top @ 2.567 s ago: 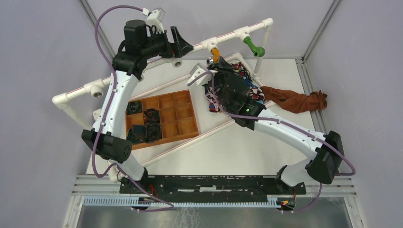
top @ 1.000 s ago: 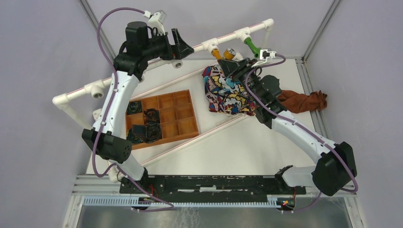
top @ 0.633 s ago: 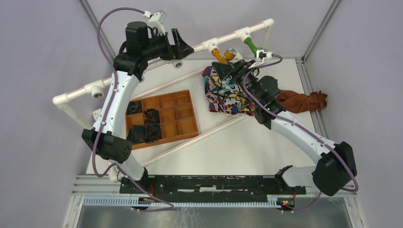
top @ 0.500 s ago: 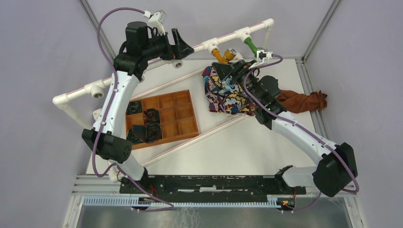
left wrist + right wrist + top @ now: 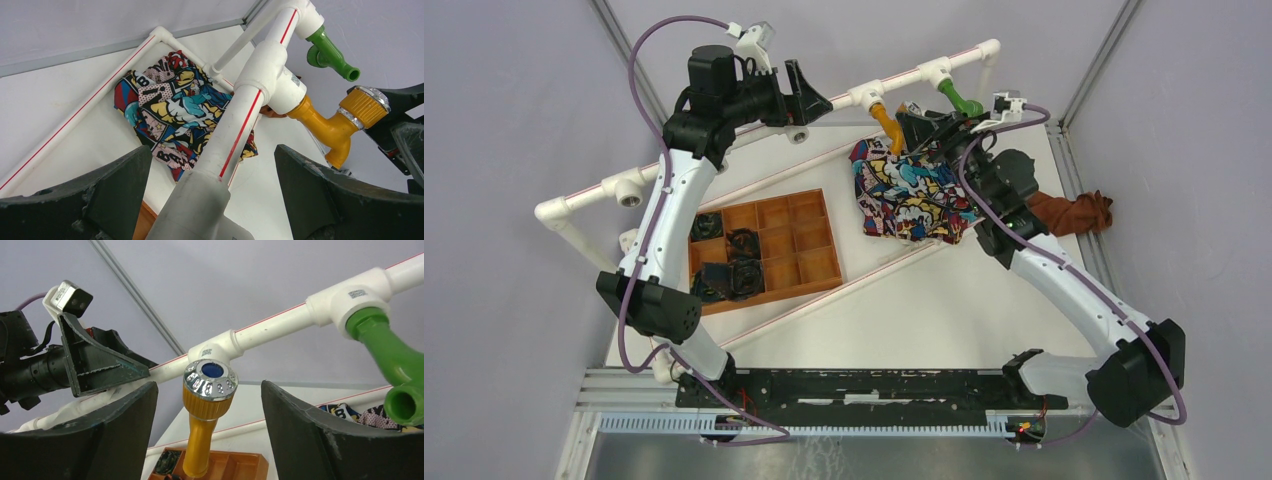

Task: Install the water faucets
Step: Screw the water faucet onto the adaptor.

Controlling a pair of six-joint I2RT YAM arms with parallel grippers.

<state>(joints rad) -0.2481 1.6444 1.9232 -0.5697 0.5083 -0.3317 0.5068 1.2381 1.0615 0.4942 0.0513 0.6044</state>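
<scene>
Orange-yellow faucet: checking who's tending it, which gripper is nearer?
Right. The right gripper brackets the orange-yellow faucet at its knob, jaws open; the left gripper straddles the pipe farther along.

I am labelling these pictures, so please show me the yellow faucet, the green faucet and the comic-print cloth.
yellow faucet (image 5: 324, 126), left wrist view, on its body.
green faucet (image 5: 331, 50), left wrist view, on its body.
comic-print cloth (image 5: 909, 195), top external view, on its middle.

The orange-yellow faucet (image 5: 205, 410) stands between the spread right fingers (image 5: 110, 440), gaps either side; the green faucet (image 5: 390, 355) seemingly crowds one finger.
</scene>
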